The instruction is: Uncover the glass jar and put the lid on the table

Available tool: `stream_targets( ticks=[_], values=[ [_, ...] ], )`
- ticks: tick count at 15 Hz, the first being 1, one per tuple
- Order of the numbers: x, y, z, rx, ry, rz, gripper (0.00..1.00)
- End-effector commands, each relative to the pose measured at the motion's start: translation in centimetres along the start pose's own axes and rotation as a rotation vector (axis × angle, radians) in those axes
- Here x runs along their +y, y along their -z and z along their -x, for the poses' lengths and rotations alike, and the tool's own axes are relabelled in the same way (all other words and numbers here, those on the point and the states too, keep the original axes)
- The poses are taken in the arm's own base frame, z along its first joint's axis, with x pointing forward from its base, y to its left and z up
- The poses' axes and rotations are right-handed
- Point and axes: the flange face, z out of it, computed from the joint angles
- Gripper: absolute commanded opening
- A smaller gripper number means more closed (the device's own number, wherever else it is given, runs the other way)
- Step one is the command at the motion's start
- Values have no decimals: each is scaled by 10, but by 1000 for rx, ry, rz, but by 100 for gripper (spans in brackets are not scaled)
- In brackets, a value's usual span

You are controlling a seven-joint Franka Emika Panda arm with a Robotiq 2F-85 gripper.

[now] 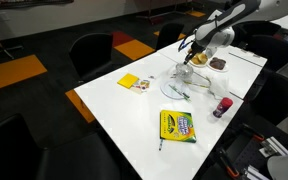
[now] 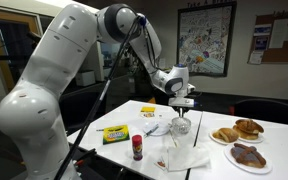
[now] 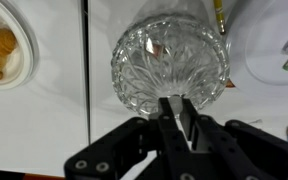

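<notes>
In an exterior view your gripper (image 1: 193,57) hangs over the table's (image 1: 114,105) far end. In an exterior view it stands straight above the glass jar (image 2: 181,127), which suits a vertical lift. At the wrist, the fingers (image 3: 168,118) nearly meet at 6 o'clock on the lid (image 3: 169,55); whether they grasp it, I cannot tell.

Both exterior views share the table (image 1: 134,110) (image 2: 209,115); wrist view looks down closely

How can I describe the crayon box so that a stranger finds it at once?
Look at the long white table. The crayon box lies flat on the end near the robot arm's base. It alone is a yellow-and-green rectangle; the bottle nearby is small, upright, purple and red.
</notes>
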Motion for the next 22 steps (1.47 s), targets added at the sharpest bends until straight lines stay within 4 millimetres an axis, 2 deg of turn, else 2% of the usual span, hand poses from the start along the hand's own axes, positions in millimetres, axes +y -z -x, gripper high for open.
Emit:
stream_targets(
  ticks=[1,4,7,11,15,18,22],
  values=[
    [-15,33,-15,17,-3,23,4],
    [-45,47,-34,32,49,14,4],
    [-85,45,-51,48,128,-25,4],
    [-164,21,-71,22,295,-108,4],
    [-231,1,-71,-39,466,-174,4],
    [-255,-17,-59,-106,573,-189,4],
    [-263,-42,-46,-120,680,-227,4]
  ],
)
